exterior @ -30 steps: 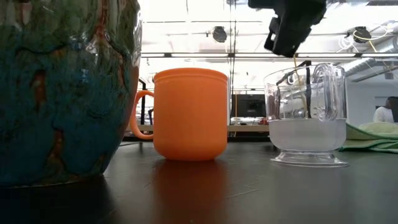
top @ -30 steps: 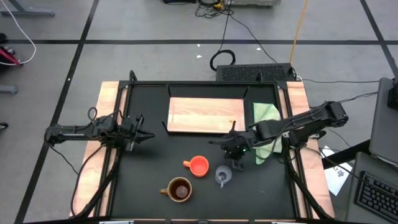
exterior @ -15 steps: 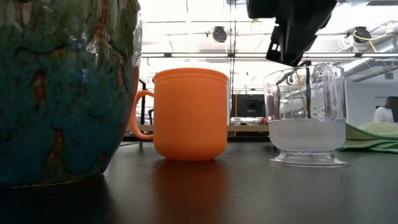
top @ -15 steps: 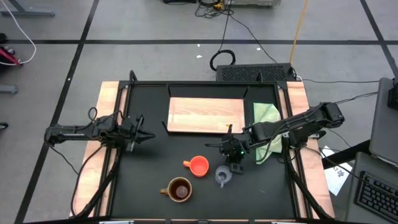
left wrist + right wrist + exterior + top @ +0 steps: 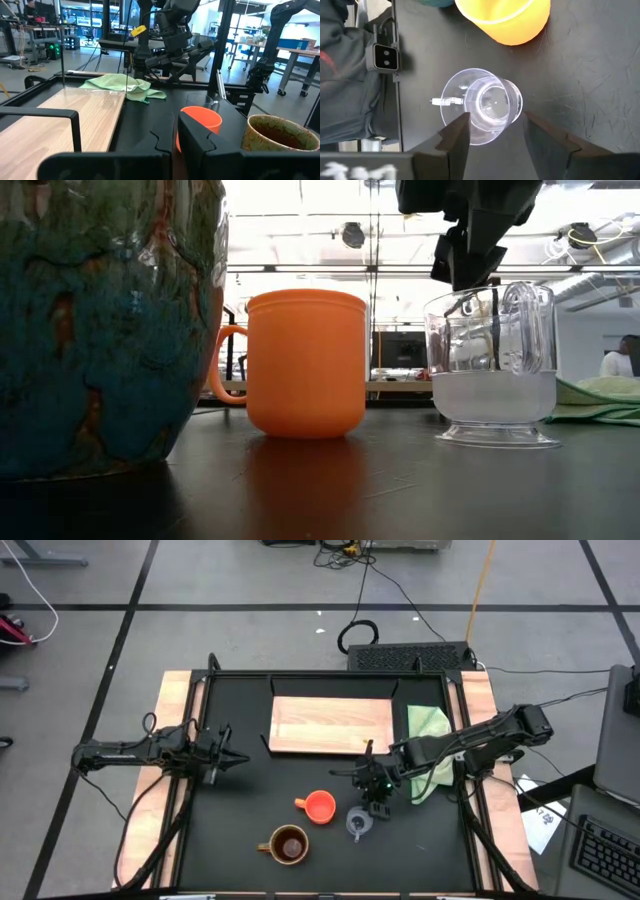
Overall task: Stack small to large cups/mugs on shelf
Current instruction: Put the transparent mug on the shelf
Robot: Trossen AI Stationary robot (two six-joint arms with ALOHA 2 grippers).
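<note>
Three cups stand on their bases on the black table. The small clear glass cup (image 5: 358,823) (image 5: 495,365) (image 5: 481,105) is nearest my right gripper. The orange cup (image 5: 320,806) (image 5: 305,365) is to its left. The brown mug (image 5: 288,844) (image 5: 100,330) is nearer the front edge. The light-wood shelf (image 5: 332,725) lies flat toward the far side. My right gripper (image 5: 378,802) (image 5: 496,120) hangs open just above and slightly beyond the glass cup, fingers pointing down, touching nothing. My left gripper (image 5: 228,755) (image 5: 172,142) waits shut at the table's left.
A light green cloth (image 5: 428,735) (image 5: 122,83) lies crumpled to the right of the shelf, under my right arm. A camera block (image 5: 385,56) sits at the table's near edge. Bare black table shows between the cups and the shelf.
My right gripper has moved a little toward the near edge and down, closing in on the glass cup, and its fingers have opened. The cups have stayed where they were.
</note>
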